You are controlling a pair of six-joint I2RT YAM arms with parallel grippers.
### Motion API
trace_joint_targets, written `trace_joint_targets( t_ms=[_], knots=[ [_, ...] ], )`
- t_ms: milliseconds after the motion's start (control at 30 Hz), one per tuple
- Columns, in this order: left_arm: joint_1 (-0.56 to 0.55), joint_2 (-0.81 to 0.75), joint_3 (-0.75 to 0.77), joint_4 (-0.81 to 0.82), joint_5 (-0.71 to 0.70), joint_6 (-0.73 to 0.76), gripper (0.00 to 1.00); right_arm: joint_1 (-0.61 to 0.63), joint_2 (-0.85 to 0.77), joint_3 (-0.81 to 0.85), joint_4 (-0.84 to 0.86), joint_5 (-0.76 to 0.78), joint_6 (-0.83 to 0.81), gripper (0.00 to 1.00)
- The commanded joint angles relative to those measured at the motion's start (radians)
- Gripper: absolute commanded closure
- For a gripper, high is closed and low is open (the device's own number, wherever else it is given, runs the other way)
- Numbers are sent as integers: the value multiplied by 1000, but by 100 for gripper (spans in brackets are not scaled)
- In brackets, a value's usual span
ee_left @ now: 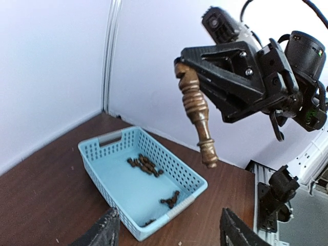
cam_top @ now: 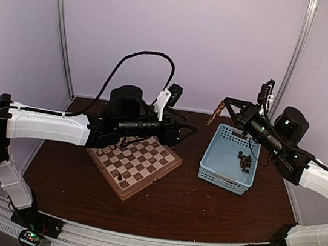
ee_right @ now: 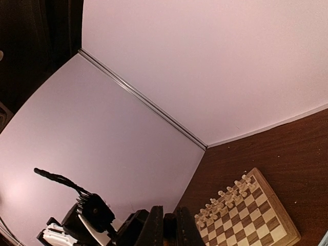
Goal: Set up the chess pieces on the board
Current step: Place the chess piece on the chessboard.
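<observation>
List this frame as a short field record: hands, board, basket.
left hand: open, empty, aloft past the board's far corner, facing the basket
right hand: shut on held brown piece, aloft near the basket's far-left corner
board: cream pieces lined along one side; lone dark piece near the front
basket: loose dark pieces inside

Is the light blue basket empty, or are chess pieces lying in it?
Not empty. Several dark brown chess pieces lie in small clusters on the floor of the basket.
</observation>
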Motion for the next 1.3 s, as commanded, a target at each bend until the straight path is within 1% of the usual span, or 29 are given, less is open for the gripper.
trace_joint_targets(
  t_ms=[0,67,133,200,300,400,633,733,900,1033,1067,1133,1267],
  knots=[
    [-38,30,-68,447,-50,200,32,67,-3,21,123,164,169,100],
    [-47,41,-80,522,-77,252,31,83,3,22,164,184,202,100],
    [-51,51,-92,580,-72,288,32,106,7,29,171,209,204,100],
    [-52,60,-104,636,-53,314,35,124,9,38,167,233,194,100],
    [-57,72,-118,704,-47,324,41,136,29,51,175,220,188,100],
    [-61,74,-114,708,-62,324,46,146,49,50,199,216,197,100],
    [-62,73,-106,675,-87,353,54,169,86,49,241,202,206,100],
    [-62,72,-104,666,-91,355,59,175,96,49,253,202,208,100],
    [-61,72,-100,650,-113,358,60,179,105,52,261,198,210,100],
    [-60,71,-97,640,-121,357,69,182,110,54,264,193,211,100],
    [-60,71,-96,638,-124,357,73,182,110,53,265,193,212,100],
    [-61,66,-94,628,-132,353,83,183,111,51,266,193,213,100],
    [-61,56,-92,609,-134,354,97,185,110,50,263,195,205,100]
  ],
)
